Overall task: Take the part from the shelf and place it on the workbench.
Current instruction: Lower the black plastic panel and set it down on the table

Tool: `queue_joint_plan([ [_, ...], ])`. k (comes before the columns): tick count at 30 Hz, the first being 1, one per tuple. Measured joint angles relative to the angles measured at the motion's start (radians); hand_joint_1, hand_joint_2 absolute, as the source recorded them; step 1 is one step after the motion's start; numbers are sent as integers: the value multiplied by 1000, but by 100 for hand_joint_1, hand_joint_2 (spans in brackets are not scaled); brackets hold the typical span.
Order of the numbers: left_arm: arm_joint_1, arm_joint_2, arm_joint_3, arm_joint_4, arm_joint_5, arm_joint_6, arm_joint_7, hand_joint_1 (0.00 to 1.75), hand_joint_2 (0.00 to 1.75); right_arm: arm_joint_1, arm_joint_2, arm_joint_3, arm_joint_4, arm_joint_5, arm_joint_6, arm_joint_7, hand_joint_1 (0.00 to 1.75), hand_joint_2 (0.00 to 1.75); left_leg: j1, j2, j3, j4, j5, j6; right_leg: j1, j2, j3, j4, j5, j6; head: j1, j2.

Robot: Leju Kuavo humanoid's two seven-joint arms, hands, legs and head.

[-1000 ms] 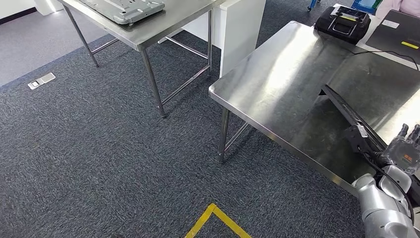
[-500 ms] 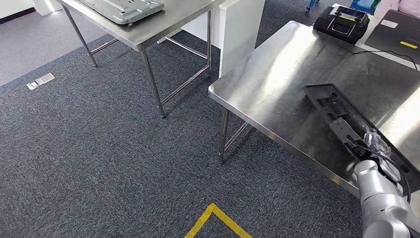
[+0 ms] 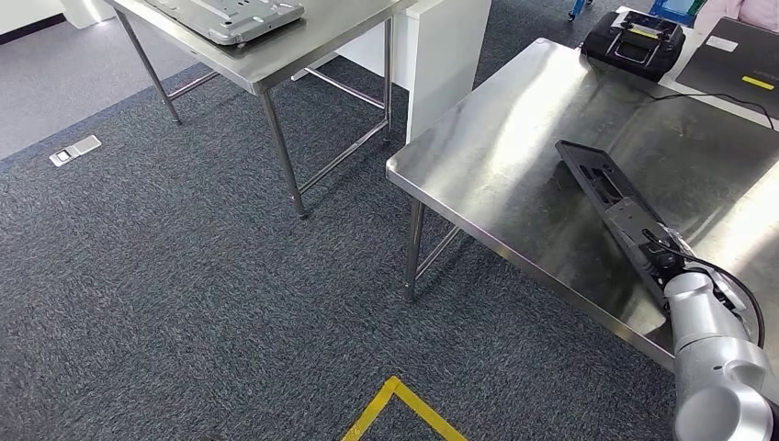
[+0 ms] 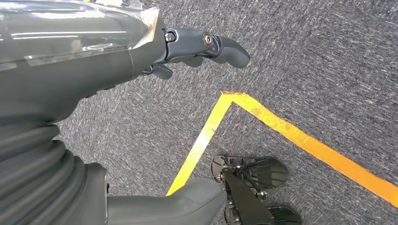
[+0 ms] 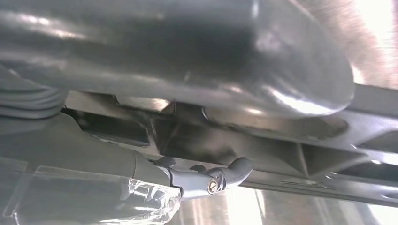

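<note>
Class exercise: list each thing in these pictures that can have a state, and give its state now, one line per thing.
black part: lying flat on the workbench, right hand gripping its near end.
left hand: holds nothing, hanging above the carpet.
black case: lid shut, at the workbench's far edge.

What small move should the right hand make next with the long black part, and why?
Probably open the right hand and let go: the long black part appears to lie flat on the steel workbench, inside its edge, with the hand at its near end.
</note>
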Motion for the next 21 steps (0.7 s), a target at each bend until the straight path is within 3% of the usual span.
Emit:
queue_joint_plan([
  [2,0,-2,4,0,2,4,1,0,87,3,4,2,-6,-28,-73,-35,0,0,0,0,0,0,0,0,0,0,0,0,0,0,0,0],
  [4,0,-7,7,0,4,15,5,0,0,13,14,7,-27,-61,-216,-73,0,0,0,-1,-1,0,0,0,0,0,0,0,0,0,0,0],
  [7,0,-16,16,0,1,34,15,0,0,42,37,20,-79,-99,-431,-114,0,0,1,-1,0,0,0,0,0,0,0,0,0,0,0,0],
  [9,0,-21,21,0,-2,40,17,0,0,63,52,31,-110,-115,-496,-128,0,0,2,-1,-1,0,0,0,0,0,0,0,0,0,0,0],
  [18,0,-26,28,0,-4,40,20,0,0,98,72,56,-157,-136,-512,-134,0,0,1,-1,-1,0,0,0,0,0,0,0,0,0,0,0],
  [21,0,-27,28,0,-6,42,20,0,0,110,78,58,-172,-163,-572,-161,0,0,1,-1,0,0,0,0,0,0,0,0,0,0,0,0],
])
